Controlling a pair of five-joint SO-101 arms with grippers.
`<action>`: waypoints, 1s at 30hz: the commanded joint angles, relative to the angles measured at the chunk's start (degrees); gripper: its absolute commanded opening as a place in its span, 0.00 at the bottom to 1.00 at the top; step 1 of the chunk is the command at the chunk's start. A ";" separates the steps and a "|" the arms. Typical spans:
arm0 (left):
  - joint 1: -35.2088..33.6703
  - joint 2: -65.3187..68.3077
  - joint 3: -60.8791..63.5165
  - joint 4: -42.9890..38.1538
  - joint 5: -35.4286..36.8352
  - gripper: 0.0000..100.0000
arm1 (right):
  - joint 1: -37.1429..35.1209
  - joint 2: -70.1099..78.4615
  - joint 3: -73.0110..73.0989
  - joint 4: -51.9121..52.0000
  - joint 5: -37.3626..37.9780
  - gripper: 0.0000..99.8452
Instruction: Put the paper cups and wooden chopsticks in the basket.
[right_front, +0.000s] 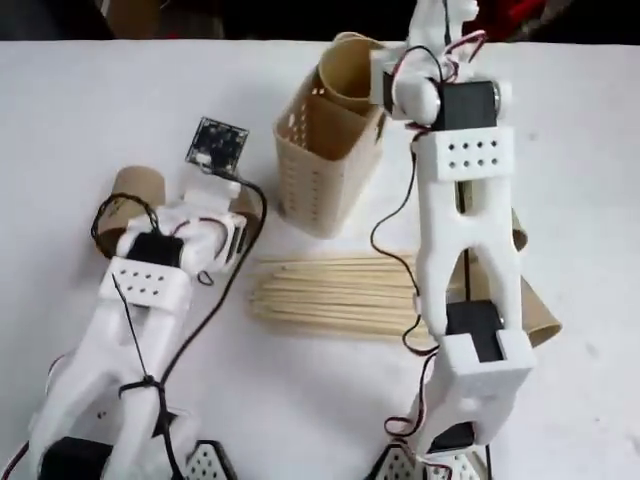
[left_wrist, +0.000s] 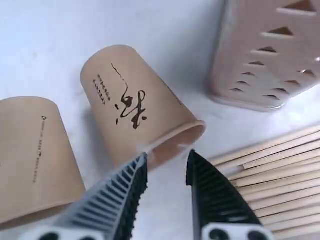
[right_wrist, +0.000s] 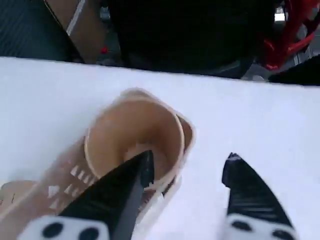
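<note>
Left gripper (left_wrist: 167, 156), jaws apart, at the paper cup (left_wrist: 135, 107) lying nine o'clock of the basket (right_front: 318, 185): pinch its rim gently. Right gripper (right_wrist: 190, 162) open, seemingly empty.

The paper cups (left_wrist: 137, 120) are tan with dark brush lettering; the basket (left_wrist: 240, 50) is cream with triangular cut-outs; the chopsticks (right_front: 330, 295) pale wood; the table (right_front: 80, 100) white.

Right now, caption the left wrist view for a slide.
Open left gripper at the rim of a tipped tan paper cup; second tan cup, pale wooden chopsticks and beige perforated basket nearby.
</note>
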 joint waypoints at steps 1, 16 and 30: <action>-0.13 -1.71 -0.09 -1.32 0.79 0.15 | -0.66 0.57 -2.46 -4.26 0.26 0.23; -0.04 -2.07 2.29 -4.84 0.62 0.15 | -0.31 12.09 -2.55 -10.68 17.93 0.23; -0.04 -2.07 2.81 -5.45 0.62 0.15 | 2.68 21.76 -2.55 -17.45 29.80 0.17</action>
